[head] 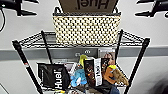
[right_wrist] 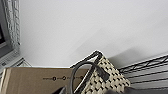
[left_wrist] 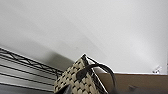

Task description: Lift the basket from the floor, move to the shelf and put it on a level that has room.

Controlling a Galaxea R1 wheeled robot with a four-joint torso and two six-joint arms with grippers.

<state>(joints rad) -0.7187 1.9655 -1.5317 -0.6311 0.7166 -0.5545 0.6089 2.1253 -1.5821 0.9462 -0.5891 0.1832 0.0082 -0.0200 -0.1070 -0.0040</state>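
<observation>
At the far left of the head view, my left gripper (head: 37,7) hangs high in front of the pale wall (head: 15,27), its two dark fingers spread wide with nothing between them. Below it is the shelf (head: 19,51), a black wire rack whose front left post slants down and inward. Its top level (head: 33,40) is a flat wire grid. In the middle, the basket (head: 86,30), cream woven with a dark rim, stands upright on that grid between the posts, its lower front edge close to the front rail. A brown cardboard box (head: 87,5) rises out of it. On the tier beneath sit a black Huel bag (head: 53,76) and a jumble of bright packets. At the far right, my right gripper (head: 137,8) mirrors the left, spread wide, empty and well apart from the basket. In the left wrist view, a black loop handle (left_wrist: 97,66) stands up near the camera. I judge that handle the main hazard, because a finger drawn back carelessly could hook it and drag the basket forward. The tall box likely makes the load top-heavy, so a tug could tip it over the front rail onto the lower tier.
</observation>
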